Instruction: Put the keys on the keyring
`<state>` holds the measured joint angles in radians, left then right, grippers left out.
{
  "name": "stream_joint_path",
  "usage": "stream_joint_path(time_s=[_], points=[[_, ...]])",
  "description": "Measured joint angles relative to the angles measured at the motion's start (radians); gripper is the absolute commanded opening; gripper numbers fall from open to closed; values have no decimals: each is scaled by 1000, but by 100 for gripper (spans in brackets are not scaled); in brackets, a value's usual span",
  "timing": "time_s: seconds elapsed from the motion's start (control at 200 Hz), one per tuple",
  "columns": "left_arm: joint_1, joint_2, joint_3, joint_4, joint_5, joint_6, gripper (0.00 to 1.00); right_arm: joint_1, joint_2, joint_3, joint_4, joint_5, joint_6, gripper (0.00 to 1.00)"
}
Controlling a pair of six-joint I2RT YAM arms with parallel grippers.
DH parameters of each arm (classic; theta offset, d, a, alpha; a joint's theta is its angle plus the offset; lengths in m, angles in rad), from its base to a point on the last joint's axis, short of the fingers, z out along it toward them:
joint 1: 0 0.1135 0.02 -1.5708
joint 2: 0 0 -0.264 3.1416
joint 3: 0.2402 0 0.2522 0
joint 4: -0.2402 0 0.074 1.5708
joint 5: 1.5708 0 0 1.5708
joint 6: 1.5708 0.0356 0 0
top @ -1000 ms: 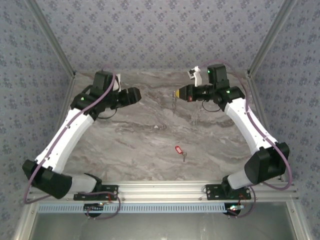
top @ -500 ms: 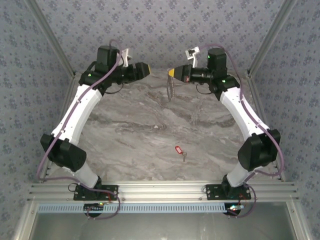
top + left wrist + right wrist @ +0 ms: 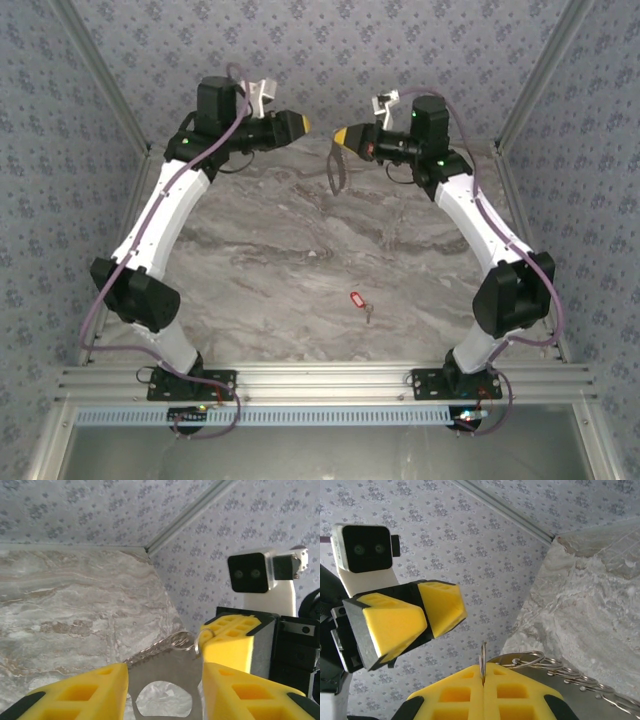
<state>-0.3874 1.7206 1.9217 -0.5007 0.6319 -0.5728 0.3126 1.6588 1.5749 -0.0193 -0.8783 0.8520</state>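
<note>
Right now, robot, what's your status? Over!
Right gripper shut on keyring, held up at back of table. Left gripper open, facing it, empty. Red key lying on table, untouched. Nothing in the way.

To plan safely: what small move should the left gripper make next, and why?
Probably ease the left gripper forward to the metal tag. From above, a gap separates it from the right gripper, which is shut on the ring. The left wrist view shows the tag lined up between the open fingers. The red key lies on the table.
</note>
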Motion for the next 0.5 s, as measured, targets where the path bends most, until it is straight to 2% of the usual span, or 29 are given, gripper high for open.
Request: stream_joint_path(time_s=[0.24, 0.5], points=[[-26, 3, 0, 4, 40, 45, 44, 14, -31, -79, 94, -16, 70, 0], [-25, 3, 0, 11, 101, 61, 43, -7, -63, -148, 272, -113, 125, 0]])
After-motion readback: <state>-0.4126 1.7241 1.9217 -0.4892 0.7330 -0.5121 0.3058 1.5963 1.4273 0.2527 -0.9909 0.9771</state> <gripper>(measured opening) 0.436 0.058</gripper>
